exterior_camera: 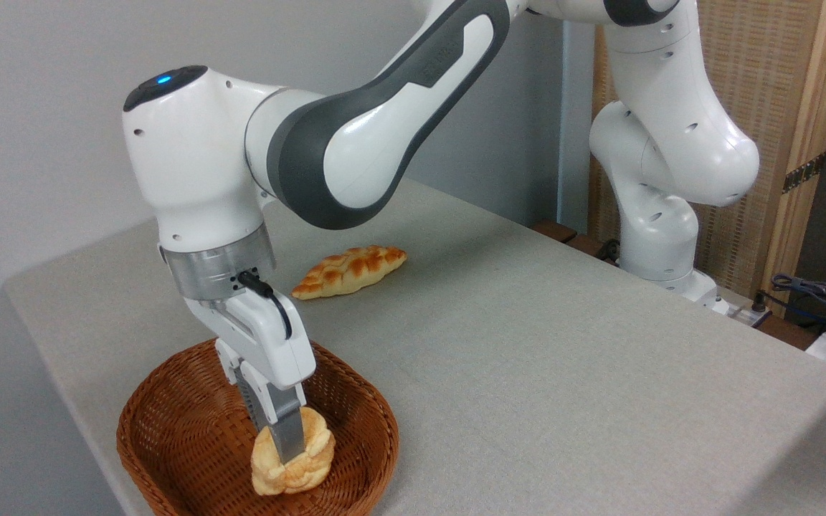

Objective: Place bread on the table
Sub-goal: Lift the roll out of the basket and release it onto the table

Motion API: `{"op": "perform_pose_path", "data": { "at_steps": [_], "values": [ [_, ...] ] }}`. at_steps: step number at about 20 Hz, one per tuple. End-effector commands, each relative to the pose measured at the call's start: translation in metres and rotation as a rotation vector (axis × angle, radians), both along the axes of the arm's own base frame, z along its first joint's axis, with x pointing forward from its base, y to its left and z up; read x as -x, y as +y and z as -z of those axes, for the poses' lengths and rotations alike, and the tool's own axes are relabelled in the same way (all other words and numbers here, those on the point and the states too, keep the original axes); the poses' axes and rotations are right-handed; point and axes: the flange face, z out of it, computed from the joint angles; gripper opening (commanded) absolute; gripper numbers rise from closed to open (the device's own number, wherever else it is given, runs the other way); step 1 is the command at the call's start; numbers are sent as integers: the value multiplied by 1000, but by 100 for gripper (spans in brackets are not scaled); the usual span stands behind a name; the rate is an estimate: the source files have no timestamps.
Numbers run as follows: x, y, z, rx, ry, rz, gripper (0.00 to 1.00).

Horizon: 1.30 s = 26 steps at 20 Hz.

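The bread (316, 451), a small puffy cream-to-golden bun with a lobed top, lies inside the brown wicker basket (191, 423) at the table's near left corner. My gripper (280, 441) reaches down into the basket, and its fingers (285, 426) straddle the bun, pressed against its sides. The bun still seems to rest on the basket floor. The table (528, 344) is covered in plain grey-beige fabric.
A long browned lattice-topped pastry (350, 271) lies on the table behind the basket. The arm's white base (660, 244) stands at the table's far right edge, with cables (814, 294) beyond it. A wooden screen rises at the back right.
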Motion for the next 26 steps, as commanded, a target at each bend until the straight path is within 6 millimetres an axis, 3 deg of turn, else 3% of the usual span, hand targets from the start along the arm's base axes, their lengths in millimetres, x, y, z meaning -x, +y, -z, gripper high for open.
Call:
{"op": "perform_pose_path", "data": {
  "at_steps": [1,2,4,5,8,11,12,15,16,17,26],
  "values": [
    [8,1,-40,138,-54,-88,4],
    [12,3,-53,190,-56,-116,4],
    [23,23,-79,290,-62,-186,5],
    [30,30,-93,350,-65,-215,14],
    [50,45,-113,452,-7,-257,19],
    [74,37,-123,494,114,-224,25],
    [82,35,-122,488,170,-203,31],
    [105,36,-120,443,282,-116,63],
    [111,38,-121,409,296,-81,88],
    [116,38,-123,393,300,-68,100],
    [121,38,-120,390,319,-67,100]
  ]
}}
